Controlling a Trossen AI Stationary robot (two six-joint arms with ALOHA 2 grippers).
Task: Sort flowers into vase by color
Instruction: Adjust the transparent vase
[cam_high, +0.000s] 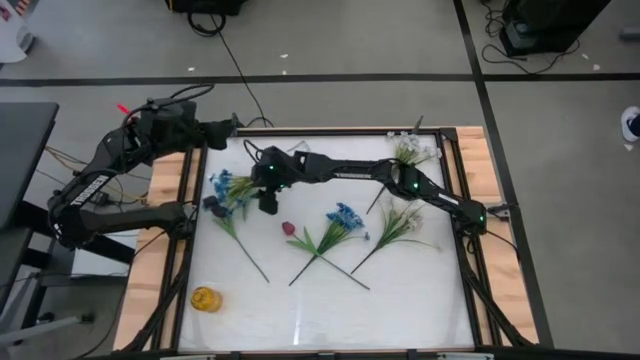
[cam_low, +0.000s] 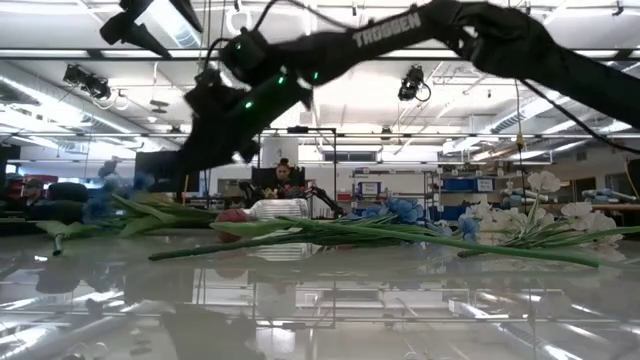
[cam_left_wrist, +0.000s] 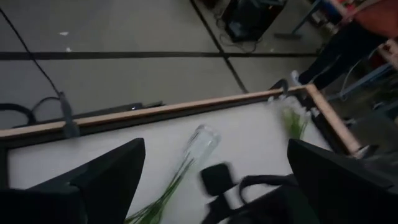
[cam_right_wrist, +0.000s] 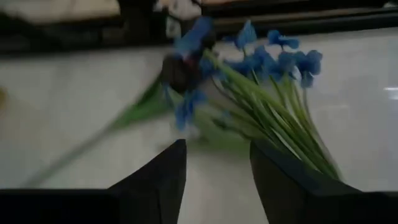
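I log my right gripper (cam_right_wrist: 214, 174), fingers spread, above the blue flowers (cam_high: 232, 188) near the table's (cam_high: 400, 300) left edge: light, floppy, best pinched mid-stem; left gripper (cam_left_wrist: 214, 186), parted, waits at the far-left corner.

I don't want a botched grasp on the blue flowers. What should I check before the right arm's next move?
1. Right end effector open: ok.
2. Aimed at the blue flowers: ok, they lie just ahead, not yet between its fingers.
3. Only blue within reach: cannot tell, a dark bud lies against them.
4. Clear vase upright: not ok, it appears to lie on its side.
5. Left end effector out of the way: ok, open, near the table's far edge.
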